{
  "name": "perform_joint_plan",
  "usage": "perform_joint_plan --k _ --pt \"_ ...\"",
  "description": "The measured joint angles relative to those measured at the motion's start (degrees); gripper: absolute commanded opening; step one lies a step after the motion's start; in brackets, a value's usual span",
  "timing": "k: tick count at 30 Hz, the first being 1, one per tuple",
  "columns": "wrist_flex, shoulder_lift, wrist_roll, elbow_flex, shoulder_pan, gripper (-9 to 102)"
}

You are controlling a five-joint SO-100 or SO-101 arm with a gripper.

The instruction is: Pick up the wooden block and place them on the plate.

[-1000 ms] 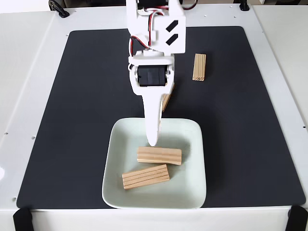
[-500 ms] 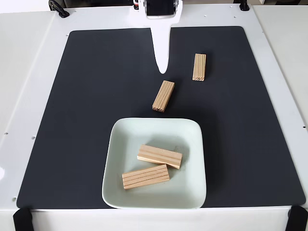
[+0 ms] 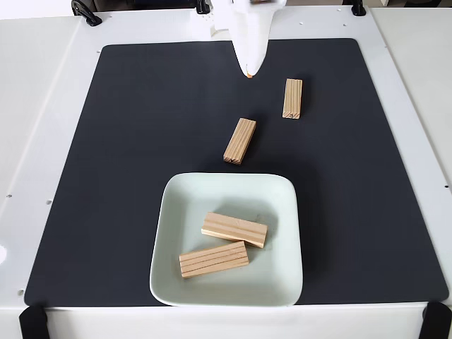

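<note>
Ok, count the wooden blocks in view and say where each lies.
4. Two lie on the plate: one, another. Two rest on the black mat: one above the plate, one farther up-right.

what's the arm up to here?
Sorting wooden blocks onto the plate. Two blocks lie in it; two more wait on the black mat, one just above the plate, one further right. The pincer hangs at the mat's top edge, holding nothing visible; whether it's open is unclear.
</note>
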Motion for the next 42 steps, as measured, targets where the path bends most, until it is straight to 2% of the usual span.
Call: perform_joint_plan --k 13,16,23,31,37,42 --pt "0.0 -4.8 -43.1 1.7 -0.2 -1" --pt "0.0 -7.5 -49.0 1.6 -0.2 -1" --pt "1.7 -9.1 -50.0 1.9 -5.8 -1" --pt "3.8 -5.6 -33.0 5.8 -15.8 -1" --pt "4.7 5.8 -31.5 15.9 -17.8 -1" --pt "4.7 8.6 -31.3 17.1 -18.1 -1"
